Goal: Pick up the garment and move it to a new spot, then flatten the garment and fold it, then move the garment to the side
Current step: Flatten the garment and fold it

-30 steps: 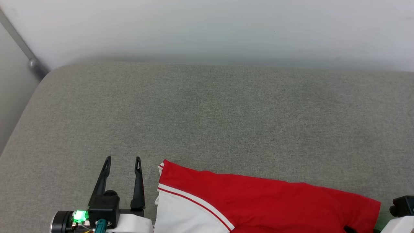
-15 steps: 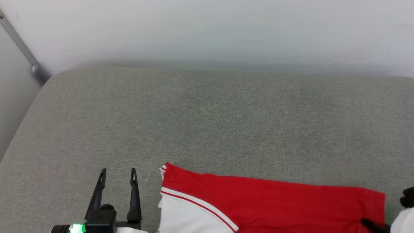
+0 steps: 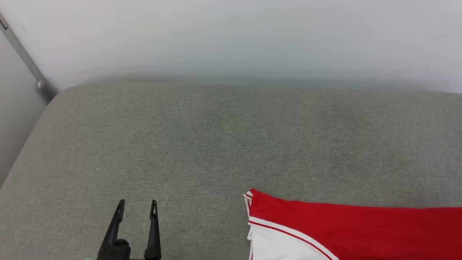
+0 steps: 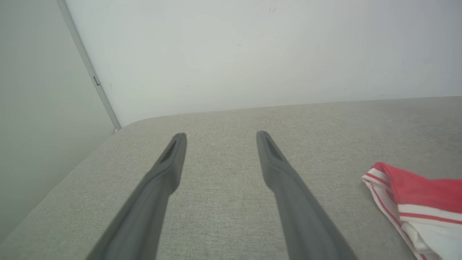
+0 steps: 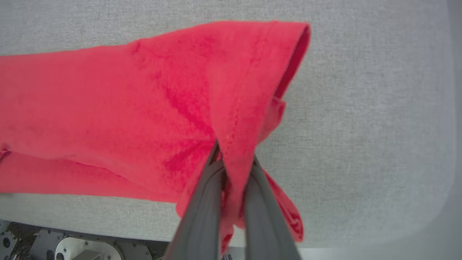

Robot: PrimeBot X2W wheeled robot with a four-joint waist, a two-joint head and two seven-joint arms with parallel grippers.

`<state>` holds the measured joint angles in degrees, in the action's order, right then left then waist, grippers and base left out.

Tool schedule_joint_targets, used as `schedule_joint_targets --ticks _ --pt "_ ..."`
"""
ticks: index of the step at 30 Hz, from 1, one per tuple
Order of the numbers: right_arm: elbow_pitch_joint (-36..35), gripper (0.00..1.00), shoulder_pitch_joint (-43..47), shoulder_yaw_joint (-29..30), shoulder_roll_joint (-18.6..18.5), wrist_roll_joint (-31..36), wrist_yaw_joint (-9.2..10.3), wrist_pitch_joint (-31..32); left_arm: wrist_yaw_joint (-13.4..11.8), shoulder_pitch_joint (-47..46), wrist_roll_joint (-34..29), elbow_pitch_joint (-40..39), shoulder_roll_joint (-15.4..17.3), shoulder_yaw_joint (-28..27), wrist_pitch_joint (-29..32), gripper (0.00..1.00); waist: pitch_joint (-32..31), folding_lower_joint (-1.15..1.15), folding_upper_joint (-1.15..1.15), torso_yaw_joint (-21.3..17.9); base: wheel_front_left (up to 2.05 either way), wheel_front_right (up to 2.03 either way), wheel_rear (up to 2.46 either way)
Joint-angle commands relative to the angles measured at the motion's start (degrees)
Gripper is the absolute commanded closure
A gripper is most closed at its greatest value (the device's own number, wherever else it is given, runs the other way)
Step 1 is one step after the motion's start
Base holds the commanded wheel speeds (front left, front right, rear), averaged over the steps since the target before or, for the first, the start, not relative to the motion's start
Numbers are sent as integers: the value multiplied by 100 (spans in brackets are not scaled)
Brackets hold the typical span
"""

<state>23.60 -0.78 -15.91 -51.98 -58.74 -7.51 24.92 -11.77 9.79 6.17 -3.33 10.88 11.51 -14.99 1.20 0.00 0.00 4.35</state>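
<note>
- Head view: the garment (image 3: 361,225) lies in the lower right of the frame. Its red body stretches toward the right edge, and a white sleeve (image 3: 278,243) with red-striped trim is at its left end. All of this rests on the grey surface (image 3: 231,144).
- Right wrist view: the right tool (image 5: 234,164) is pressed together on a bunched fold of red cloth at the garment's end, in the lower middle of the frame. The cloth tents up into a ridge at the pinch, and the rest spreads out toward the left of the frame.
- The left tool (image 3: 137,204), in the lower left of the head view, stands spread and empty over bare surface, well apart from the sleeve. In the left wrist view the sleeve sits at the lower right edge, clear of both fingers.
- Done, by the look of it: the flattening and a first fold into a strip. One end is caught, but most of the cloth lies on the surface, so the lift of that end is at best just begun.
- Left, judged from this: finishing the folding and moving the garment aside.
- The wide bare stretch across the middle and left of the head view offers room for all of that.
- The garment lies doubled over. The right wrist view shows overlapping red layers at its lower left.
- With only one pinch point, the cloth will likely drag and bunch. For now the right tool works the cloth alone.
</note>
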Motion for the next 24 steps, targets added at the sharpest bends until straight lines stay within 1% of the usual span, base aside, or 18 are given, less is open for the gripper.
schedule_joint_targets --ticks 1,4,6,11,15,18,20,22,24 --pt "19 100 73 37 -70 34 5 98 70 57 -57 18 -44 -49 -25 0 -19 0 0 4 0 0 0" --pt "-164 100 99 31 -158 105 5 276 205 83 -137 49 -128 -127 -25 0 -58 0 0 10 0 0 0" --pt "-437 100 115 -6 -159 159 5 370 272 99 -177 65 -171 -192 -25 0 -80 0 0 9 0 0 0" --pt "-1523 100 155 -155 -5 255 4 549 382 142 -257 99 -263 -315 -25 0 -102 0 0 9 0 0 0" --pt "-2414 100 0 -354 140 451 4 802 477 108 -318 124 -329 -384 -26 0 -70 0 0 27 0 0 0" --pt "-3017 100 -229 -673 344 650 4 1058 547 26 -357 139 -364 -411 -26 0 0 0 0 55 0 0 0" --pt "-3264 100 -436 -920 520 795 4 1179 574 -40 -381 144 -394 -430 -25 0 62 0 0 71 0 0 0" --pt "-3446 100 -706 -1273 725 959 4 1255 613 -102 -404 156 -427 -441 -25 0 134 0 0 95 0 0 0" --pt "-3472 100 -999 -1648 916 1047 4 1278 646 -142 -418 176 -459 -446 -25 0 204 0 0 127 0 0 0"
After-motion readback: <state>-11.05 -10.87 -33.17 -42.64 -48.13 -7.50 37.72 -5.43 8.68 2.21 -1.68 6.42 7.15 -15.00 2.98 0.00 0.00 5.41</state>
